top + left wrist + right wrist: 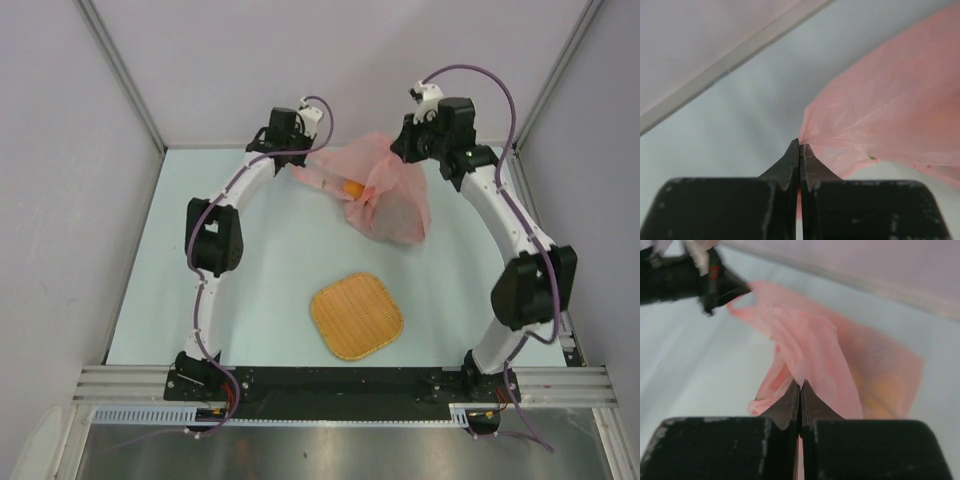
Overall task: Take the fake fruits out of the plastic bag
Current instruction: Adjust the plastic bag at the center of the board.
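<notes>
We see the plastic bag (395, 205) on the far half of the table (250, 260), a crumpled pink heap lying between the two wrists. Through its thin film one orange fruit (352, 188) shows near the bag's left side. A larger rounded bulk fills the end nearer the arm bases, and we cannot tell which fruit that is. In the right wrist view a yellowish patch (885, 390) shows through the film, too blurred for us to name. All the fruit we can make out sits inside the bag.

The left gripper (308, 160) meets the bag at its far left corner, where the plastic is drawn out to a point. Its own wrist view shows the jaws pressed together with a pinch of pink film caught at their tips. The right gripper (408, 155) is at the bag's far right side. In its wrist view the jaws are likewise closed, clamping a fold of the bag that rises from between them. The film runs from one claw to the other.

Nearer the arm bases, well apart from the bag, a square woven mat (356, 316) lies flat on the table
</notes>
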Available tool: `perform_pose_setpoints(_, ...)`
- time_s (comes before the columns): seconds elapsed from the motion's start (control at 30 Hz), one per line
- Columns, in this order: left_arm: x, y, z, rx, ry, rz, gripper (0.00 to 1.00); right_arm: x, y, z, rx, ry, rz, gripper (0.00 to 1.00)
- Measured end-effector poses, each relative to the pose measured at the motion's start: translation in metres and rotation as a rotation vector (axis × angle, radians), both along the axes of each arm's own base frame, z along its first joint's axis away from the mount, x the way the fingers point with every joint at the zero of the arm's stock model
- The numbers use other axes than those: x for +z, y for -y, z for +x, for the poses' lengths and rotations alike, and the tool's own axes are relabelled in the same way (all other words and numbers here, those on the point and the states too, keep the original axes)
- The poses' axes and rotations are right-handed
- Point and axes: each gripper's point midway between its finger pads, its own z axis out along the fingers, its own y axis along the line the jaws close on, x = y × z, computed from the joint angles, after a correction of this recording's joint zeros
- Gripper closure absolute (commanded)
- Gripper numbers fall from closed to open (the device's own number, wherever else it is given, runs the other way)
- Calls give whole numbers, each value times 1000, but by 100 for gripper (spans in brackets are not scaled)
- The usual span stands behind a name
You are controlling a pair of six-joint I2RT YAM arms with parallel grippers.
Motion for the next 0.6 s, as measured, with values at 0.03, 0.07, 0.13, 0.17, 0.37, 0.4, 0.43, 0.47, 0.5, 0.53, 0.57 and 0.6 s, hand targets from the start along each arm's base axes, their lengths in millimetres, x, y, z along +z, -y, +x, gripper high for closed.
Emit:
perform_pose_setpoints(0.03,8,-4,3,5,12,-13,100,1,2,16,-15,14,1,100)
perform_pose_setpoints(0.07,19,-8,7,12,31,-30,100,4,5,36,-33,31,3,100)
perform_pose_setpoints(0.13,50,-15,15,21,89,-54,100,16,7,77,-62,83,8,100)
perform_pose_setpoints(0.17,69,-17,20,23,128,-68,100,26,8,95,-75,116,12,100)
perform_pose_setpoints(0.37,194,-10,14,-24,357,-161,100,90,7,141,-100,316,33,100)
perform_pose_setpoints(0.4,207,-10,8,-30,376,-170,100,94,7,141,-101,327,34,100)
perform_pose_setpoints(0.43,223,-9,1,-39,397,-183,100,102,8,138,-99,345,33,100)
perform_pose_setpoints(0.47,237,-8,-6,-45,414,-201,100,107,8,135,-97,355,31,100)
perform_pose_setpoints(0.5,249,-9,-17,-48,421,-220,100,110,9,130,-93,358,27,100)
perform_pose_setpoints(0.53,256,-9,-24,-52,423,-233,100,110,10,125,-87,356,23,100)
perform_pose_setpoints(0.57,264,-9,-33,-55,422,-252,100,111,11,119,-80,350,20,100)
perform_pose_setpoints(0.6,272,-11,-42,-57,425,-268,100,107,13,111,-71,337,10,100)
